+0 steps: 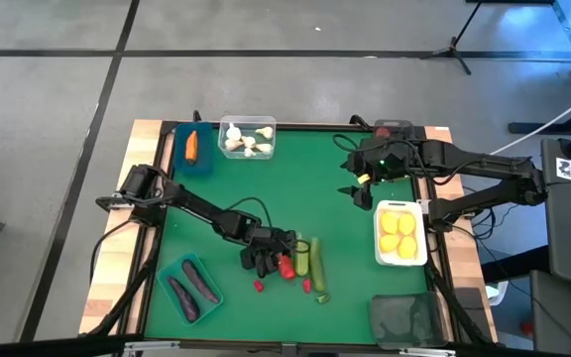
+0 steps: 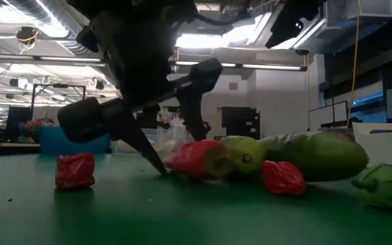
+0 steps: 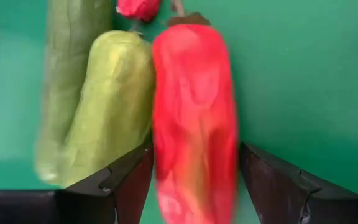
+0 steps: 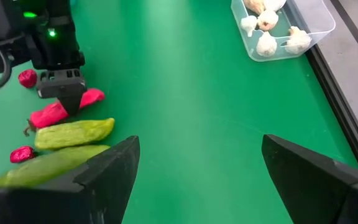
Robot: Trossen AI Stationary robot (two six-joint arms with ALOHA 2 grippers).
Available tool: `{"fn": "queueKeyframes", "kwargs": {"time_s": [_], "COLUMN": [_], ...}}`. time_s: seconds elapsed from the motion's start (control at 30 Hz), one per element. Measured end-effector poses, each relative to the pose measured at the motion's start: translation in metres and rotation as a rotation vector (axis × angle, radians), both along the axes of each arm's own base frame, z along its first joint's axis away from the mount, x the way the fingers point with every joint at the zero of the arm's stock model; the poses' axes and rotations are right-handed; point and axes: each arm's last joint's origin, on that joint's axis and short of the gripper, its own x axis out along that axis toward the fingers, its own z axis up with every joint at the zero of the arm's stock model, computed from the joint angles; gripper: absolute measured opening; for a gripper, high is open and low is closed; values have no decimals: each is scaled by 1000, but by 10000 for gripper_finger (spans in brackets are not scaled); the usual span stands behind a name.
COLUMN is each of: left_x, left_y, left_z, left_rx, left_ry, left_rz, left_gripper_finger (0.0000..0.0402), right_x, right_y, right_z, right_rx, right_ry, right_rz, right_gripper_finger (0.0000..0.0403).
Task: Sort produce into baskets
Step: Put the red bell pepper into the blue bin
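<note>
The long soft red toy pepper is straddled lengthwise by the left claw, whose fingers stand apart on either side, not yet closed on it. A pale green cucumber lies touching it just outside one finger, while the right claw is held open, well apart.

High view: you look straight down on the whole green table, both arms in frame.

Low view: you sit at mat level, facing across into the room, very near the red pepper.

Left wrist view: you look down, close, onto the same red pepper, between the left gripper fingers.

Right wrist view: you look from farther off across the mat past the right gripper, sharing that pepper, and the clear basket with the high view.
</note>
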Motion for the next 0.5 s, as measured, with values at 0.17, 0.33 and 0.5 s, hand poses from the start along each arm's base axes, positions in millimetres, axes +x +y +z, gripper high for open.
{"fn": "queueKeyframes", "kwargs": {"time_s": [0.17,0.33,0.5], "left_x": [1,2,0], "left_y": [1,1,1], "left_z": [-1,0,-1], "left_rx": [0,-27,-41], "left_ry": [-3,20,47], "left_rz": [-6,46,51], "left_gripper_finger": [237,234,188], "right_x": [0,0,0], "right_y": [0,0,0], "right_z": [0,0,0], "right_rx": [0,0,0], "right_ry": [5,4,2], "right_rz": [0,1,1], "right_gripper_finger": [335,335,335]}}
